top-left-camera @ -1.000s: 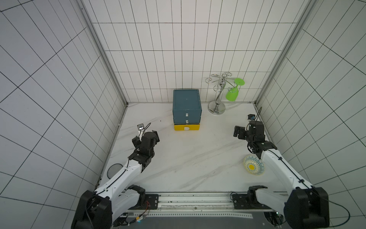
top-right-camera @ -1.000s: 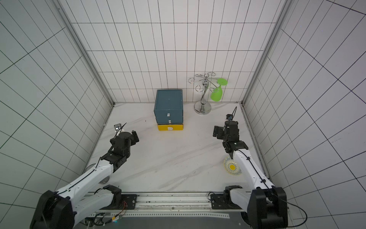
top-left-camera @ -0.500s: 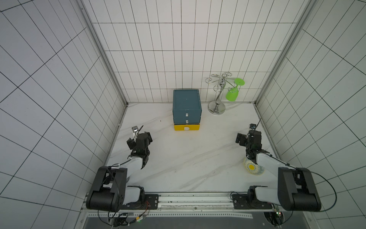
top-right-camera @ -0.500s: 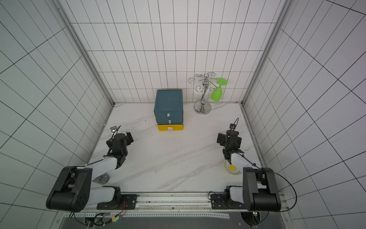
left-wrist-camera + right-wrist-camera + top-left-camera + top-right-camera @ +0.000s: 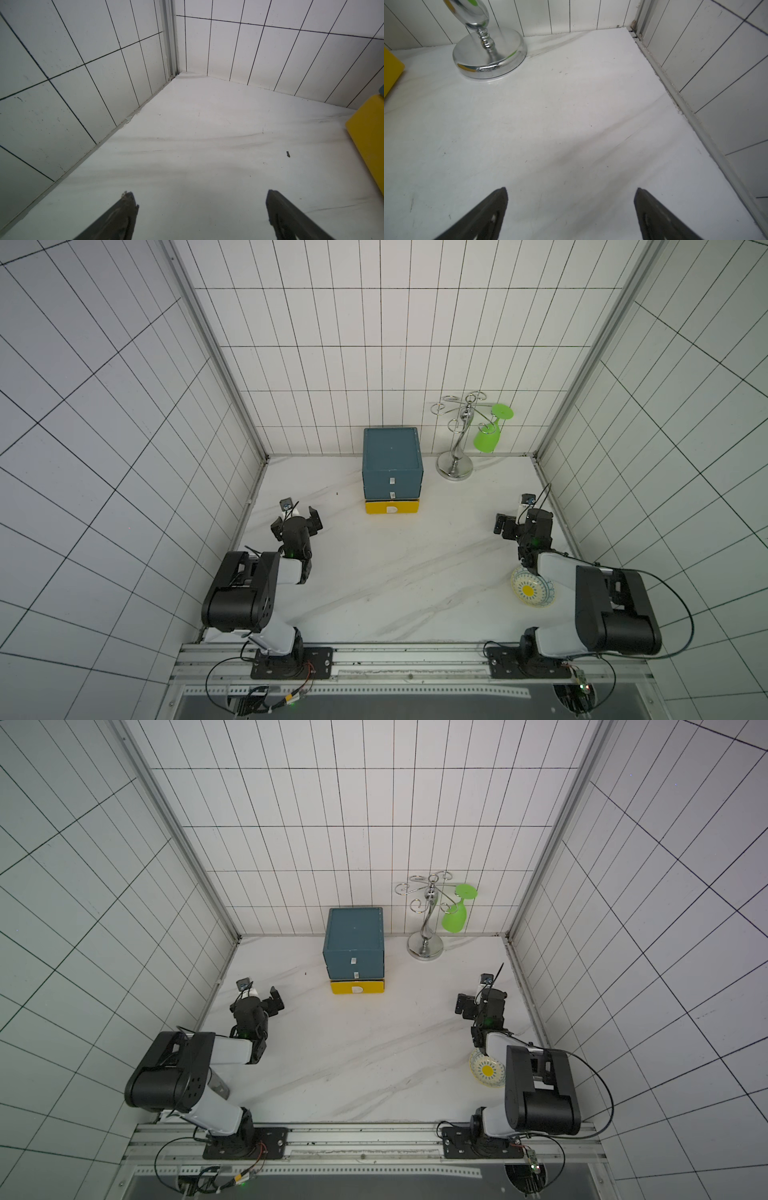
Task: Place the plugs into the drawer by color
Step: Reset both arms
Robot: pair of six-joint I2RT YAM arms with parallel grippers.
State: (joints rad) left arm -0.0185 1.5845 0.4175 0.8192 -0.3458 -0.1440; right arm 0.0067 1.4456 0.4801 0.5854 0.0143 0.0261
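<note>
Scanning counter (image 5: 374, 572): no plugs in any view. Drawer cabinet (image 5: 392, 477) at back wall, fronts pushed in; plugs presumably inside, unseen. Both arms folded back toward bases since a second ago. Left tool (image 5: 200, 194) and right tool (image 5: 571, 190) wide, empty. Sorting likely finished.
</note>
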